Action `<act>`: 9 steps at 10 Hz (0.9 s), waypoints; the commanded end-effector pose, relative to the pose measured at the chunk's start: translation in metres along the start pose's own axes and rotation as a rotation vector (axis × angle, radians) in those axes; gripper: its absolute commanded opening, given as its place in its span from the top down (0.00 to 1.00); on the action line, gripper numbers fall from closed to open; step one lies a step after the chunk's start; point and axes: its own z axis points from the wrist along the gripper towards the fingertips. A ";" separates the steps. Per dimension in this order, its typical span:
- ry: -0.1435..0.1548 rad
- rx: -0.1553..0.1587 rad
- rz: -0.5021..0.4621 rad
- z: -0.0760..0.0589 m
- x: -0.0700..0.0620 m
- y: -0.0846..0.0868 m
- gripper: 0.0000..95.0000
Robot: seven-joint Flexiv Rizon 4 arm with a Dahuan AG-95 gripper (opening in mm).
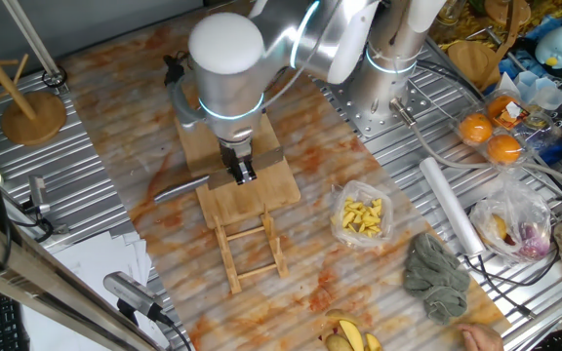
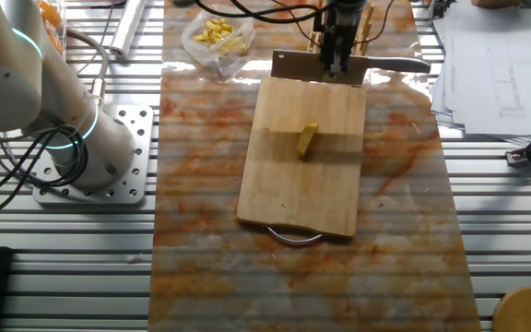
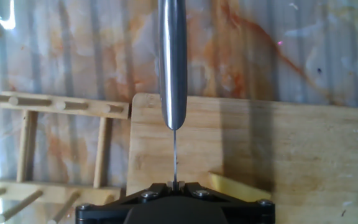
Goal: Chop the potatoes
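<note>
Steel cleaver (image 2: 325, 66), spine up in the clenched fingers (image 3: 146, 195), hangs edge-down at the top of the frame over the bamboo cutting board (image 2: 284, 184), ready to chop; the potato wedge (image 2: 307, 140) lies mid-board, apart from the blade, on the table (image 2: 201, 267).

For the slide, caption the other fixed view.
Gripper holds a cleaver at the cutting board's far edge, potato wedge uncut.

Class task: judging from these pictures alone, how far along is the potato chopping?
Done: the gripper has closed on the cleaver, holding it at the cutting board's far edge. In hand: nothing is being cut; the blade sits apart from the potato wedge. Left: the wedge lies whole, so all its cuts remain.
</note>
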 end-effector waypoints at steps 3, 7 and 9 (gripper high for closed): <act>0.034 -0.023 0.015 0.000 0.001 -0.028 1.00; 0.042 -0.082 0.017 0.015 0.014 -0.074 1.00; 0.038 -0.088 -0.001 0.028 0.021 -0.071 1.00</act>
